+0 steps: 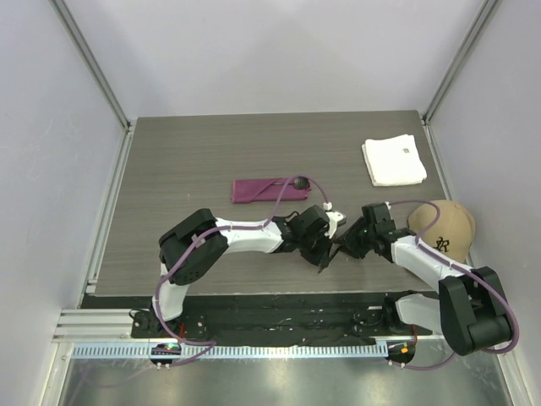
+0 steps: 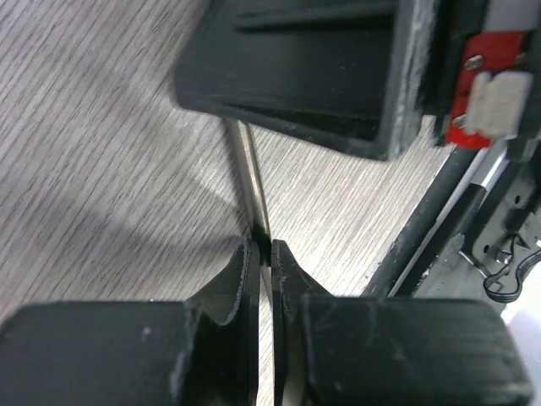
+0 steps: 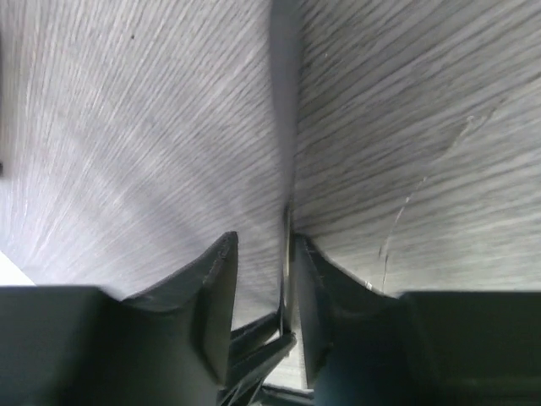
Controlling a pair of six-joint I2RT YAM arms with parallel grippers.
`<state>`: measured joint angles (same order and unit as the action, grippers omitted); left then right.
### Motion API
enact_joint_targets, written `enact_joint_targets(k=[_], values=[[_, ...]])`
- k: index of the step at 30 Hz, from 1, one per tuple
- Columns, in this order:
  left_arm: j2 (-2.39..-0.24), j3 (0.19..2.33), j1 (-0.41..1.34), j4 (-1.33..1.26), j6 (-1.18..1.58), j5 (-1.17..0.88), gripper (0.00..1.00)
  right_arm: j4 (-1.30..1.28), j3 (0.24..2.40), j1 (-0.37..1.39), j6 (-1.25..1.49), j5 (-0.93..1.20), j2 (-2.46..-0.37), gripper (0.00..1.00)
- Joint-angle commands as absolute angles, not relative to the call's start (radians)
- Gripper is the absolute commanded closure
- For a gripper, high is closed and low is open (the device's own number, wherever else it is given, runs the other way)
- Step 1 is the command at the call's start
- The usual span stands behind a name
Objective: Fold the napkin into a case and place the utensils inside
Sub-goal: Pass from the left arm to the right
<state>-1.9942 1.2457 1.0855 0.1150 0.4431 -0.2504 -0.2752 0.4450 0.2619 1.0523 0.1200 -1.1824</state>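
Two things decide the next move on the desk [image 1: 211, 152]: the folded case and one loose utensil. The case [image 1: 264, 189], magenta and flat, lies a little left of the desk's middle. Its long axis runs parallel to the far edge, and the spoon [image 1: 300, 181] shows its round head at the right end. A white cloth [image 1: 394, 161] sits near the far right corner and a tan cap [image 1: 444, 227] at the right edge, both well apart from the case.

By the middle of the near edge, the left end effector [image 2: 264, 249] is pressed together on the utensil [image 2: 252, 169], a narrow metal strip. The right end effector [image 3: 264, 239] faces it with jaws spread either side of the same strip, which lies close to one finger with a gap at the other.

From this pair the case lies toward the far edge and leftward, right end nearest; I judge the left arm the nearer. The strip's ends are hidden or cut off, so its kind is unclear, as is whether it touches the desk.
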Motion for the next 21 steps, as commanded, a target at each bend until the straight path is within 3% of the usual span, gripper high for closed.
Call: enact_joint_targets(k=[1,2,6,13,14,15,19,21], values=[[-2.026,1.21,1.086,0.155,0.433,-0.328,1.0,-0.22,0.354,0.284,1.111,0.048,-1.21,0.71],[-2.026,1.209,1.078,0.153,0.431,-0.336,1.0,-0.21,0.351,0.284,1.089,0.049,-1.222,0.86],[-2.019,1.21,1.068,0.15,0.433,-0.342,1.0,-0.204,0.362,0.282,1.037,0.057,-1.265,0.99],[-1.976,1.236,1.065,0.19,0.42,-0.325,0.99,-0.166,0.37,0.285,0.895,0.09,-1.172,0.99],[-1.961,1.233,1.063,0.192,0.422,-0.307,0.83,-0.158,0.368,0.287,0.865,0.095,-1.149,0.99],[-1.944,1.224,1.06,0.189,0.42,-0.296,0.74,-0.16,0.368,0.287,0.847,0.092,-1.126,0.99],[-1.927,1.236,1.007,0.18,0.466,-0.365,0.51,-0.167,0.374,0.285,0.789,0.132,-1.062,0.99],[-1.948,1.236,0.991,0.144,0.498,-0.396,0.48,-0.15,0.365,0.285,0.792,0.149,-1.057,0.99]])
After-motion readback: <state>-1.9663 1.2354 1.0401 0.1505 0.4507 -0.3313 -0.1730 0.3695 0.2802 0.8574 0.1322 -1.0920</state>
